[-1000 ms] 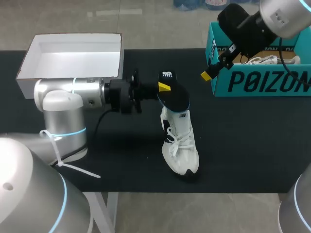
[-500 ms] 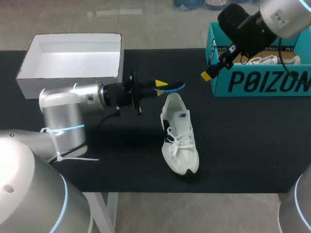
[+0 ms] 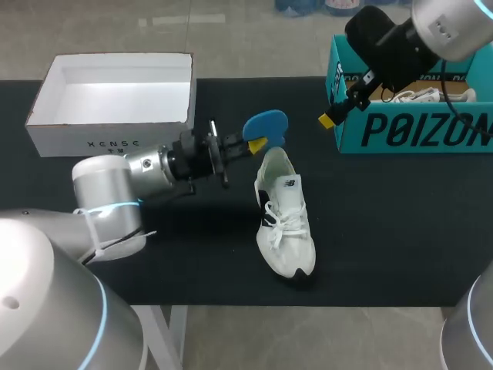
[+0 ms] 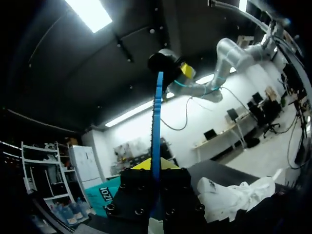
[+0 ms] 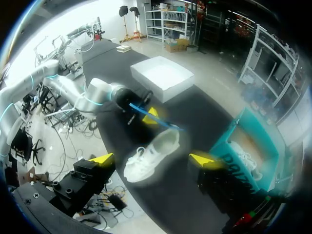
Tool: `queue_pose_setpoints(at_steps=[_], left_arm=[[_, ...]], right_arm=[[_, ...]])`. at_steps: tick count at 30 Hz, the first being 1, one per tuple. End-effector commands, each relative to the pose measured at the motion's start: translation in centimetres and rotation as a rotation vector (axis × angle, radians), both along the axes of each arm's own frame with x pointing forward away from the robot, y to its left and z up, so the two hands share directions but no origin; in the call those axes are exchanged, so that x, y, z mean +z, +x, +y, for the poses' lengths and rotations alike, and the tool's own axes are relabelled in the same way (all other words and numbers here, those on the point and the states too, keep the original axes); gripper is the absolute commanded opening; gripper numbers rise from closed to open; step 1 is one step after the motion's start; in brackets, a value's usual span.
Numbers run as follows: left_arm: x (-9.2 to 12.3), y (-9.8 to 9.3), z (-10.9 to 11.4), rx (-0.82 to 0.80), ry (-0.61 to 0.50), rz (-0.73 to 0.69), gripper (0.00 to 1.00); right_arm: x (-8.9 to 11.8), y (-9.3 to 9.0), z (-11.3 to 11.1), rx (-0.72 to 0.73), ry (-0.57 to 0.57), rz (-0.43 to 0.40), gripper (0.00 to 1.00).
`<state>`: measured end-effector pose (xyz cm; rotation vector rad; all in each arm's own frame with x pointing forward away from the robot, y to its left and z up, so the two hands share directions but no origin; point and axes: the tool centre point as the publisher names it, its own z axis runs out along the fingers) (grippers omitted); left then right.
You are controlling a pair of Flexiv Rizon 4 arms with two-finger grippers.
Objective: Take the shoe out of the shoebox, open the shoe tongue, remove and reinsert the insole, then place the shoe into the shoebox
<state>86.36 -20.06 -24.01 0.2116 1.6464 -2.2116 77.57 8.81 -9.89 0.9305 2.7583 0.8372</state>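
Head view: left tool (image 3: 258,144) grips blue insole (image 3: 266,125) beside shoe (image 3: 285,223) heel.

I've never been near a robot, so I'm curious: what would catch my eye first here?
First the bright blue insole, pinched in the left gripper close to the heel end of the white shoe lying mid-table. Next comes the teal shoebox at the table's far right, with the right gripper open near its front corner.
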Motion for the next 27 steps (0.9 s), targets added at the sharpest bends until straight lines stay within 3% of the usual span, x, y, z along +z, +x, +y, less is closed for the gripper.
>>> queue_pose_setpoints(at_steps=[1, 22, 27], left_arm=[[0.3, -0.3, -0.1, 0.009, 0.008, 0.002, 0.0], [0.3, -0.3, -0.1, 0.009, 0.008, 0.002, 0.0], [-0.7, 0.3, -0.3, -0.011, 0.143, 0.136, 0.0]], right_arm=[[-0.1, 0.1, 0.2, -0.002, -0.002, 0.0, 1.0], [-0.1, 0.1, 0.2, -0.002, -0.002, 0.0, 1.0], [-0.1, 0.1, 0.2, -0.002, -0.002, 0.0, 1.0]])
